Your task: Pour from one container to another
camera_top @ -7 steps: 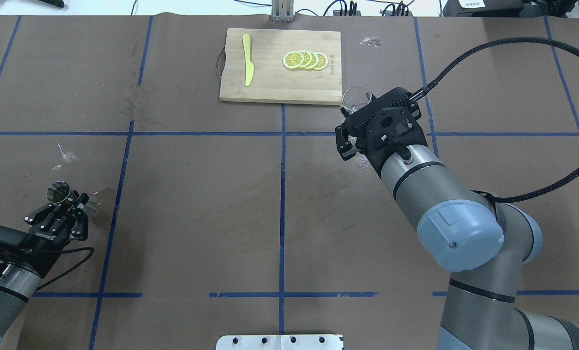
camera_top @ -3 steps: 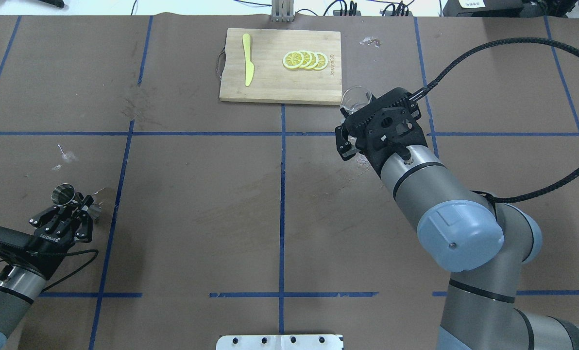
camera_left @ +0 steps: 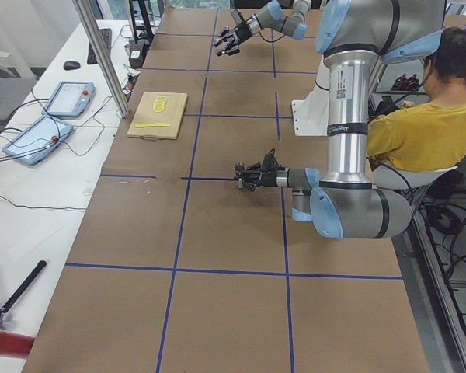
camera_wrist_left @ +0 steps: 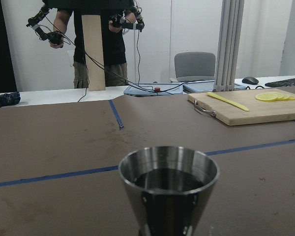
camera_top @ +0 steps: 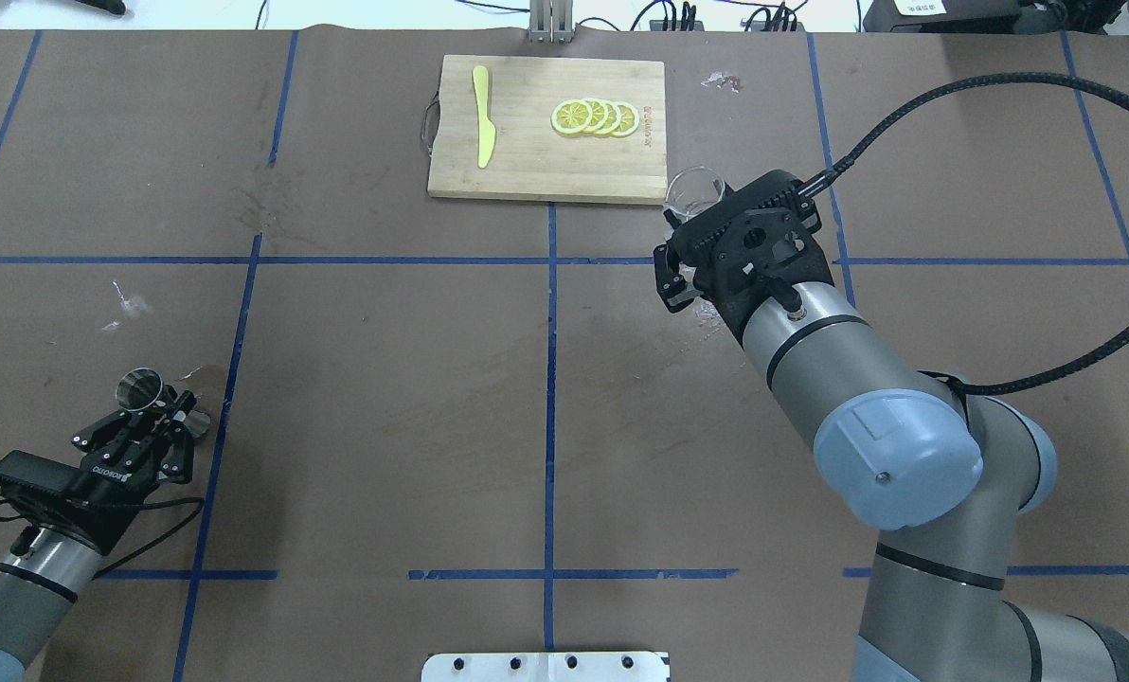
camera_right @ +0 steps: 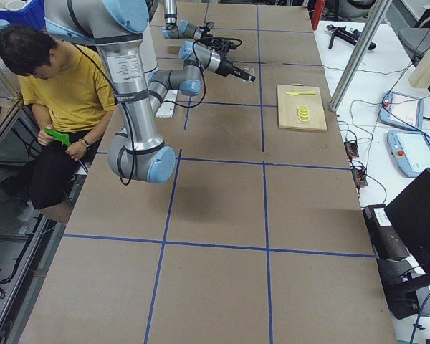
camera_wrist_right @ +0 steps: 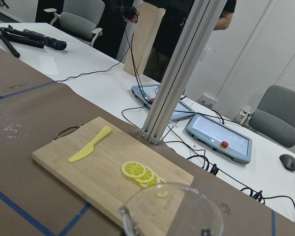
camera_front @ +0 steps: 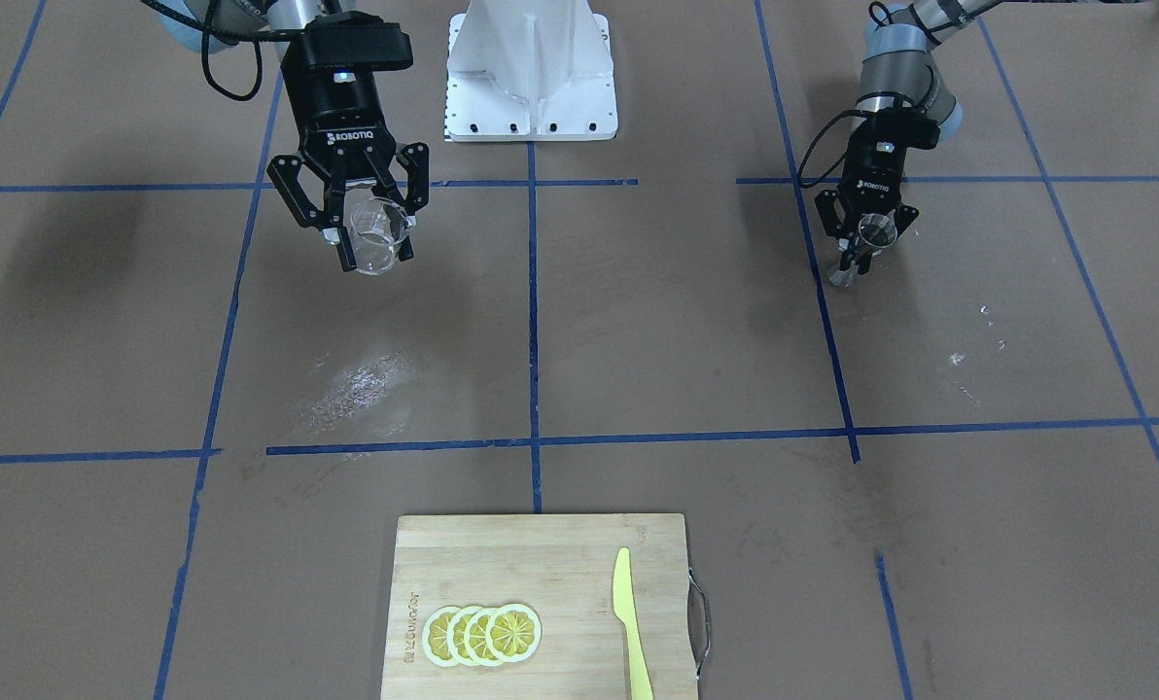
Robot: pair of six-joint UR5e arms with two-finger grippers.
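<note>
Steel jigger (camera_front: pixel 866 238) clamped at its waist by left gripper (camera_front: pixel 863 251), low near the table, well apart from bamboo cutting board (camera_front: pixel 560 574) on its knife side. Clear glass beaker (camera_front: pixel 380 238) grasped in right gripper (camera_front: pixel 375 255), raised over the table on the board's robot side.

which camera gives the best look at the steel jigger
The left wrist-mounted view: the jigger fills the foreground, open rim and upper cone sharp. Front-facing and overhead show it small, gripped by the left gripper; the side views a speck; the right wrist view nothing.
</note>
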